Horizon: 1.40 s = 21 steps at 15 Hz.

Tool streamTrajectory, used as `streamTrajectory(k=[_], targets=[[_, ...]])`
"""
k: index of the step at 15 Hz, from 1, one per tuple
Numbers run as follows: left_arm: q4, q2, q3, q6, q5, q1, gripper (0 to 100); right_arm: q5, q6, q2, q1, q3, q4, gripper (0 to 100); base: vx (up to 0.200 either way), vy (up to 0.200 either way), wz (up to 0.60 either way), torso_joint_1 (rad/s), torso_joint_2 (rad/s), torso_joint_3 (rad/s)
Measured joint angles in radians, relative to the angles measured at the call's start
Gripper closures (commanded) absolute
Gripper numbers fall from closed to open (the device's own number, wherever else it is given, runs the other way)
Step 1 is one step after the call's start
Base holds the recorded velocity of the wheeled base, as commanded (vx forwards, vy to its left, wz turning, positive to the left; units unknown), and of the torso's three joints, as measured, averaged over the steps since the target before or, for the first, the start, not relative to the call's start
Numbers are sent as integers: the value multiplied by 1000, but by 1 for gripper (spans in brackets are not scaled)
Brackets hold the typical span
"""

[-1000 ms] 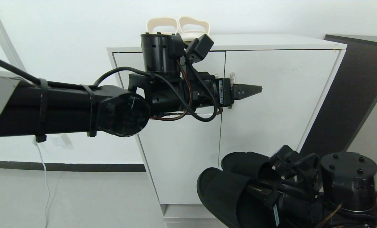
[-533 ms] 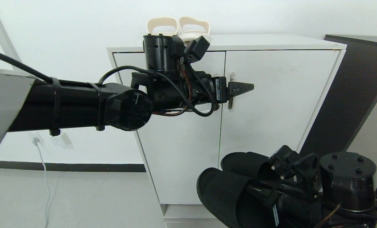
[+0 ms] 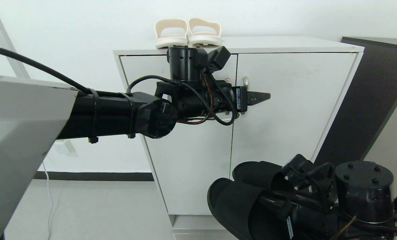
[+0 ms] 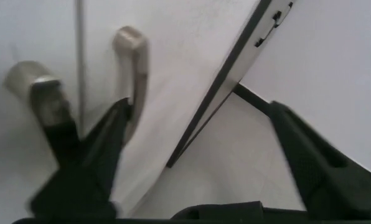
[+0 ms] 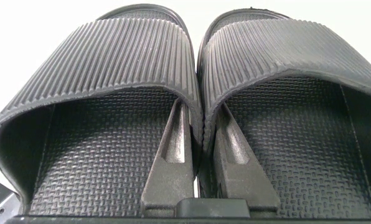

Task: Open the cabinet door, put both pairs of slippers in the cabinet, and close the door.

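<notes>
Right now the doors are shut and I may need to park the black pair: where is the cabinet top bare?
The cabinet top is bare from the cream slippers to its right edge. Crowded: the left part, where those slippers stand, and the front by the door handles, where the open left tool hangs.

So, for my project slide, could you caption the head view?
Open left gripper at the handles of the closed cabinet; right gripper holds the black slippers, beige slippers sit on top.
</notes>
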Motion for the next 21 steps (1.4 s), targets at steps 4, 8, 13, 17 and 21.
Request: streamTrajectory(k=[4, 8, 13, 17, 21], targets=[[-2, -9, 40, 2, -3, -2, 100, 29, 0, -2, 0, 14, -3, 100, 0, 0, 0, 0, 0, 0], [-25, -87, 166, 4, -3, -34, 100, 139, -3, -27, 3, 56, -16, 100, 0, 0, 0, 0, 0, 0], [-63, -214, 341, 9, 30, -70, 100, 170, -39, -61, 39, 102, -12, 100, 0, 0, 0, 0, 0, 0], [-187, -265, 468, -1, 63, -31, 100, 168, -40, -64, 72, 116, -9, 100, 0, 0, 0, 0, 0, 0], [-201, -203, 396, -39, 62, -6, 100, 166, -41, -58, 93, 126, -9, 100, 0, 0, 0, 0, 0, 0]])
